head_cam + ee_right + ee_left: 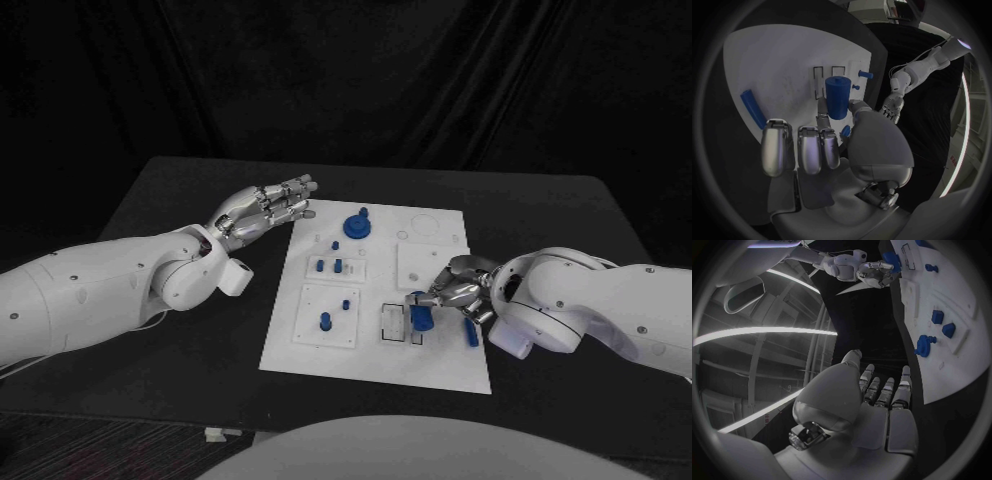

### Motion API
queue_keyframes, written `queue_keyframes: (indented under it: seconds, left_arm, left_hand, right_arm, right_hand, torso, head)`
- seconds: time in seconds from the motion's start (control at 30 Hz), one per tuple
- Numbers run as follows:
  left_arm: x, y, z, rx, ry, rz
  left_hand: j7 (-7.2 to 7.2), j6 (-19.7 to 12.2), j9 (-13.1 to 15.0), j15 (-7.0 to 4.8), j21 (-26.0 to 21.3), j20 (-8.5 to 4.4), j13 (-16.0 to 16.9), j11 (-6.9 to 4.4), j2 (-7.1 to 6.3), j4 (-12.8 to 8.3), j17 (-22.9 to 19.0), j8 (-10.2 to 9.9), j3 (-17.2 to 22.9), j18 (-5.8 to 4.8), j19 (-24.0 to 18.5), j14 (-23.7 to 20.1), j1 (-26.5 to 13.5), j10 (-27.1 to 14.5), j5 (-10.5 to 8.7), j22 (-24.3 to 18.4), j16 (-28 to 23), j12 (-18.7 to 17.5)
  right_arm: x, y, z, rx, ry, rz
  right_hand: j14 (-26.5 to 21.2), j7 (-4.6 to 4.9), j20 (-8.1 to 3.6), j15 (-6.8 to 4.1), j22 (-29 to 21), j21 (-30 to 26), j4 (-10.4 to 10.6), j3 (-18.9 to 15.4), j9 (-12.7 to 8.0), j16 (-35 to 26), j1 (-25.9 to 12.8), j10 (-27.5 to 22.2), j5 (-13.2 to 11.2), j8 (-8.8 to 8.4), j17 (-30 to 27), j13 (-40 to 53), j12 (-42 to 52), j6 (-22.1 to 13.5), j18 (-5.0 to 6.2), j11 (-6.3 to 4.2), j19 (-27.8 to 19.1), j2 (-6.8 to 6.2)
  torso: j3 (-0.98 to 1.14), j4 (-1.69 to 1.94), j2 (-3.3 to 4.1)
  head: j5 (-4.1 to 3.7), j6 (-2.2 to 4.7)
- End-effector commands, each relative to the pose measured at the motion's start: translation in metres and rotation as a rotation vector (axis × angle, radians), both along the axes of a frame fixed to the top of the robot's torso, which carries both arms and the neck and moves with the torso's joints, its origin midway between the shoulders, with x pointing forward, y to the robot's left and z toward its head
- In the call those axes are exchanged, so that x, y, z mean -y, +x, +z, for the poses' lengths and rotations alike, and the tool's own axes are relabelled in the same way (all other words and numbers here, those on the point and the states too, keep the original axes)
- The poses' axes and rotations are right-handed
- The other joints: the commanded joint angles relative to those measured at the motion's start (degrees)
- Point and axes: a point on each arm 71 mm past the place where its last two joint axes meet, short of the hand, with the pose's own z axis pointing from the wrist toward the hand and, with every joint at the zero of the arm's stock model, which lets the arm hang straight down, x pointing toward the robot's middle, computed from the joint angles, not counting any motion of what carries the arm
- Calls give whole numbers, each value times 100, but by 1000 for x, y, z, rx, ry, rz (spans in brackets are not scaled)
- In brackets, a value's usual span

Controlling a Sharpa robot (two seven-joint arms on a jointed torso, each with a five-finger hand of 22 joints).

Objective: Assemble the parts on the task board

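The white task board (378, 340) (961, 360) (779, 60) lies mid-table. My right hand (459, 286) (826, 145) is over its near right part. Its thumb and a finger pinch the end of a blue cylinder (420, 316) (837, 95) held in the air above a pair of slots. A blue rod (470, 334) (752, 109) lies loose on the board beside that hand. My left hand (268, 212) (879, 395) hovers open, holding nothing, just off the board's far left corner. A blue knob (358, 226) (923, 345) stands at the far end, near the left hand.
Small blue pegs (329, 266) stand in a plate left of centre, and two more (335, 314) in the near-left plate. Black table (173, 200) surrounds the board, with a wide strip on the left and at the back.
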Motion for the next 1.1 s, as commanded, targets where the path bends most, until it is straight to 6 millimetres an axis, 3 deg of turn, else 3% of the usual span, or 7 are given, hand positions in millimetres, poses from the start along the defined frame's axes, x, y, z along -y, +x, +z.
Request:
queue_keyframes:
  seconds: [0.03,0.43,0.77,1.1]
  left_arm:
    - [2,0,0,2,-19,-9]
    - [3,0,0,1,-20,-12]
    - [3,1,-1,0,-19,-13]
    - [2,1,-1,-2,-18,-12]
  left_hand:
    - [-10,27,7,-6,14,4,7,29,15,-12,6,26,18,-33,42,-3,23,5,21,-2,33,29]
    - [-7,20,6,-3,14,5,6,32,15,-21,5,25,28,-34,45,-5,21,1,23,-10,33,23]
    - [-6,15,5,-1,13,5,5,33,17,-25,5,23,34,-34,43,-7,21,-1,24,-19,32,20]
    - [-6,15,5,-1,13,5,5,33,17,-25,5,23,34,-34,43,-7,21,-1,24,-19,32,20]
  right_arm:
    - [-2,-1,-5,-52,10,-50]
    - [-15,-2,-12,-58,21,-40]
    - [-23,-5,-15,-76,22,-11]
    - [-26,-5,-18,-104,5,19]
  right_hand:
    - [519,2,9,8,1250,4,-662,698,238,30,62,606,-131,39,1061,1506,15,-61,-72,2,230,151]
    - [514,20,22,22,1240,-23,-630,692,226,18,-45,606,-386,9,1034,1506,15,-100,-65,16,214,180]
    - [506,65,59,62,1229,-52,-507,588,148,5,-272,606,-1027,-79,1000,1506,15,-151,-57,56,196,215]
    - [501,108,89,93,1199,-144,-408,459,62,-3,-425,606,-1473,-162,979,1506,15,-195,-35,91,150,226]
  torso:
    - [3,4,1]
    - [17,5,8]
    - [13,-8,6]
    - [15,-20,-1]
  head:
    - [5,-1]
    - [12,-1]
    - [32,-1]
    - [42,-1]
